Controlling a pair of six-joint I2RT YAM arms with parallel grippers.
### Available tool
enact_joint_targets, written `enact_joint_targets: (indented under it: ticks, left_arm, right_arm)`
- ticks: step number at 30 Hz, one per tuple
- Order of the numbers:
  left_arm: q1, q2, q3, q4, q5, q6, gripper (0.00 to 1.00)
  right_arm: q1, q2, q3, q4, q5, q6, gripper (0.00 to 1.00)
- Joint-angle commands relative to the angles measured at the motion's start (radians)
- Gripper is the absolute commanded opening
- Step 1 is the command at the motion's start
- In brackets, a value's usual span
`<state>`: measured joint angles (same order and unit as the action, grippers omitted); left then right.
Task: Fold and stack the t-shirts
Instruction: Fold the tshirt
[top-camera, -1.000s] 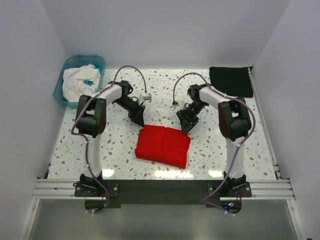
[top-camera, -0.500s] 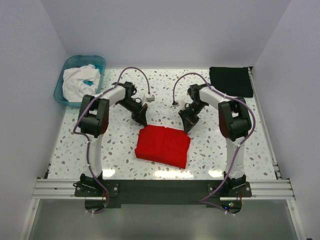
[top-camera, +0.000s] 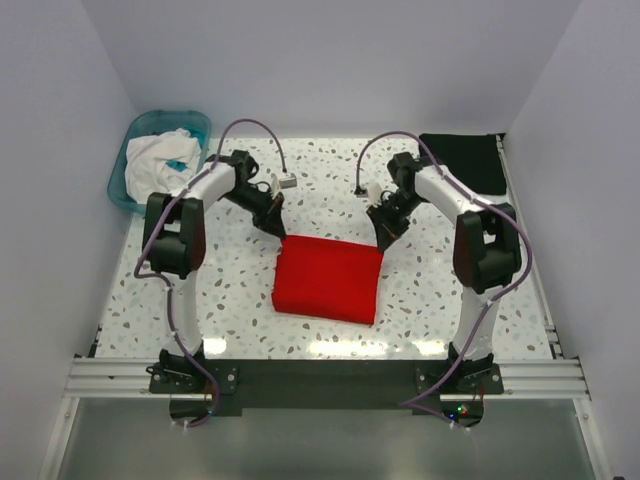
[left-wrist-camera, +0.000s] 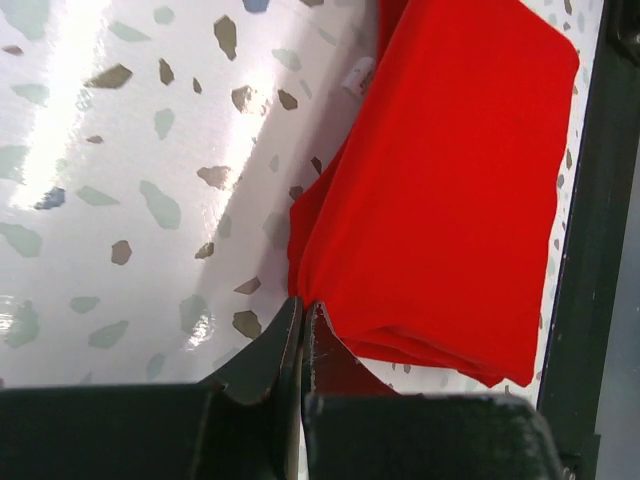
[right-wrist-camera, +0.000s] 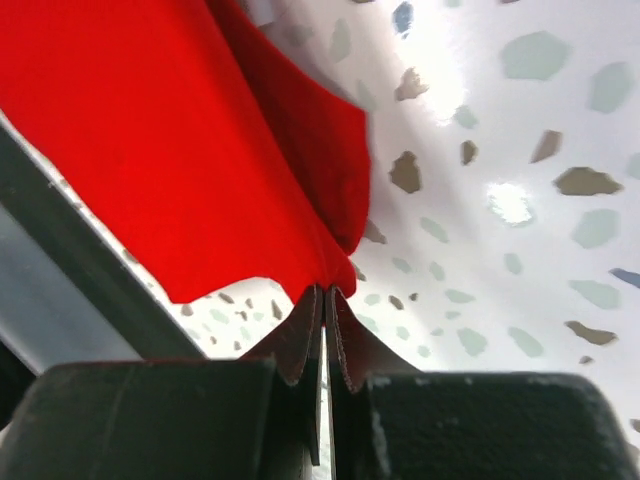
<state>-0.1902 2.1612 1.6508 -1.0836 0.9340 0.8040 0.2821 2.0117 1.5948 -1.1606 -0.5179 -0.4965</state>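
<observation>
Change: since a second ago both arms have been raised a little, and the red t-shirt (top-camera: 328, 282) has been drawn flatter. The creases seen then are gone, and its far edge is now stretched straight between the left gripper (top-camera: 281, 236) and the right gripper (top-camera: 383, 242).
Left end effector: it is closed on the far left corner of the red t-shirt. In the left wrist view the cloth is pinched between the two fingertips, with no gap left between them.
Right end effector: it is clamped on the far right corner of the same shirt. In the right wrist view the folded layers are seen gathered into a point where the fingertips meet.
Red shirt, position: it is laid as a folded rectangle on the middle of the table (top-camera: 230, 290), nearer the arm bases than the back wall. The near edge rests flat, while the far corners are held.
Red shirt, layers: several stacked folds are shown along the left side in the left wrist view.
Second shirt: the black t-shirt (top-camera: 462, 163) is set as a flat folded rectangle at the far right corner of the table, well apart from the red one.
Basin: a teal basin (top-camera: 168, 115) is placed at the far left corner, with a crumpled white cloth (top-camera: 158, 165) lying in it.
</observation>
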Motion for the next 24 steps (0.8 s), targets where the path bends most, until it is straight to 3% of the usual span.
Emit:
enact_joint_targets:
  ticks: [1, 5, 11, 16, 24]
  left_arm:
    - [0.009, -0.095, 0.012, 0.077, -0.041, -0.064, 0.00]
    - [0.014, -0.072, -0.023, 0.258, -0.156, -0.167, 0.00]
    - [0.037, 0.038, 0.047, 0.367, -0.271, -0.255, 0.00]
    - [0.043, 0.046, 0.066, 0.376, -0.230, -0.261, 0.00]
    - [0.044, -0.150, -0.019, 0.357, -0.146, -0.230, 0.00]
  right_arm:
    - [-0.012, -0.059, -0.030, 0.067, 0.157, 0.022, 0.00]
    - [-0.015, -0.010, -0.012, 0.171, 0.240, 0.084, 0.00]
    - [-0.017, 0.114, 0.137, 0.242, 0.311, 0.131, 0.00]
    - [-0.015, 0.163, 0.275, 0.213, 0.242, 0.153, 0.00]
    - [-0.009, 0.090, 0.303, 0.164, 0.113, 0.151, 0.00]
